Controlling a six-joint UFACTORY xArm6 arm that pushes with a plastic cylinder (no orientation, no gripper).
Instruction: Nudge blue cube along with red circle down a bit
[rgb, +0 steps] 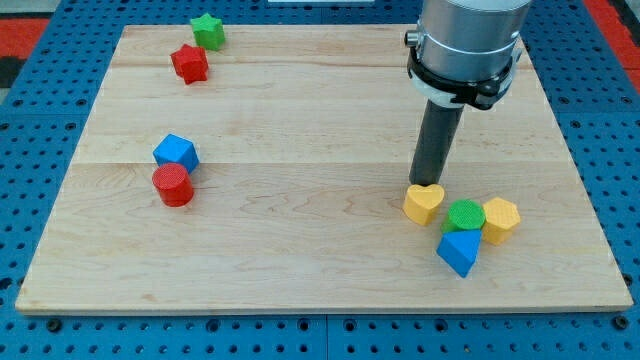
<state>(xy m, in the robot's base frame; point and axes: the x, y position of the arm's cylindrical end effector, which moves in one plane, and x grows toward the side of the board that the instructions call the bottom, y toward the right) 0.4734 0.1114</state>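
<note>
The blue cube (176, 152) sits at the view's left on the wooden board (300, 130), touching the red circle (173, 185) just below it. My tip (428, 184) is far to the right of both, at the top edge of a yellow heart-shaped block (423, 203). The rod hangs from the grey arm (466, 40) at the view's top right.
Next to the yellow heart lie a green circle (465, 214), a yellow hexagon block (500, 219) and a blue triangular block (458, 251). A green star (208, 30) and a red star-like block (189, 63) sit at the top left.
</note>
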